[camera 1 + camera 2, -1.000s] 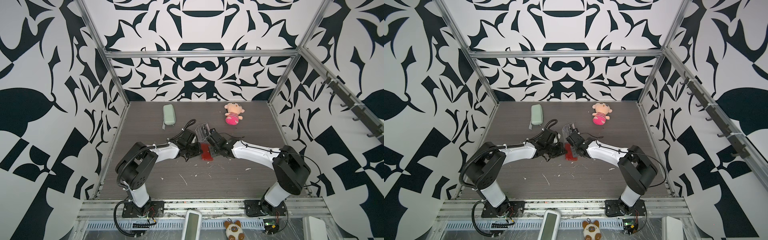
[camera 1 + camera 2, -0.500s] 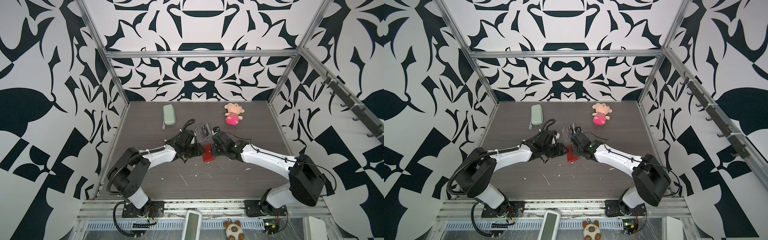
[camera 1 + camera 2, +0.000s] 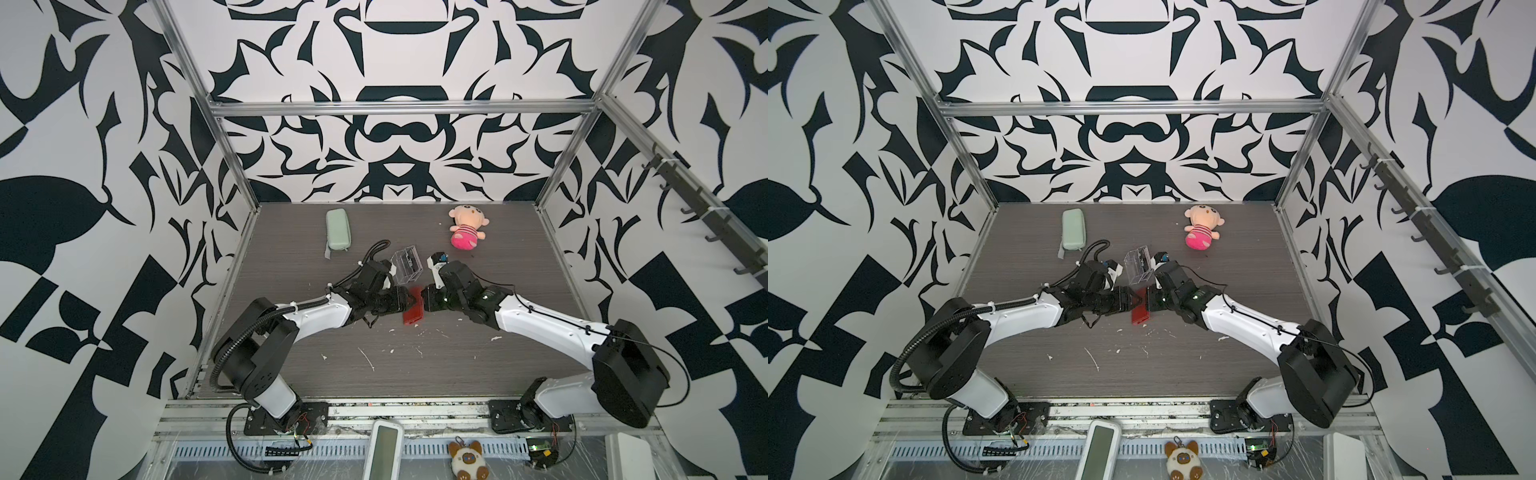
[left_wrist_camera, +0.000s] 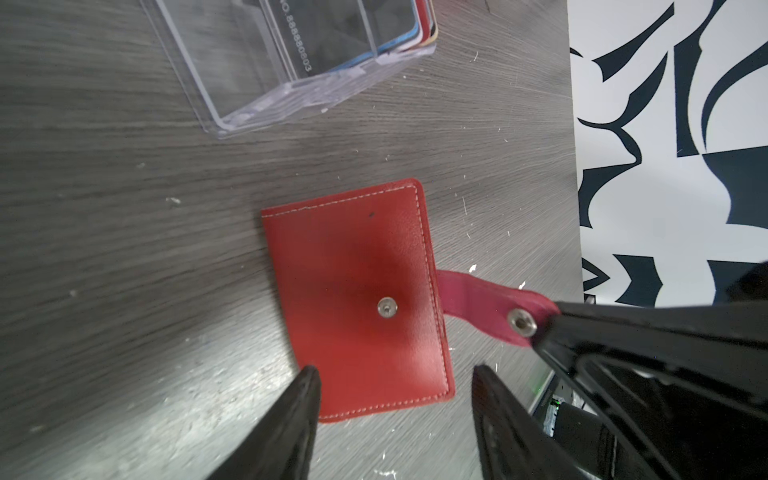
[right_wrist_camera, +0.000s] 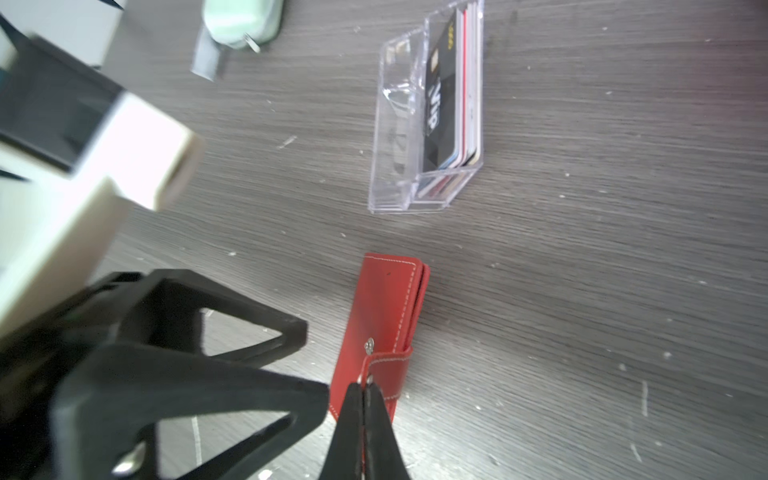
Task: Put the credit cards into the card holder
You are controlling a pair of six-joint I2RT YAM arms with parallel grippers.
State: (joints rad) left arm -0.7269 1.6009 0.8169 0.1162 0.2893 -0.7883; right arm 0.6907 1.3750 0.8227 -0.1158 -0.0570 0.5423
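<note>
We see the left claw (image 4: 395, 374) spread and empty beside the red holder (image 3: 412, 316) at mid-frame in both top views, the right claw (image 5: 365, 388) pinching its tab (image 4: 478, 305), cards (image 5: 451, 95) in the box (image 3: 406, 266) above.

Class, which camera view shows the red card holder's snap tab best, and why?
Left wrist view: the snap tab stretches out from the card holder, unsnapped, its end pinched by the right gripper. The right wrist view shows it foreshortened; in both top views it is too small to tell.
</note>
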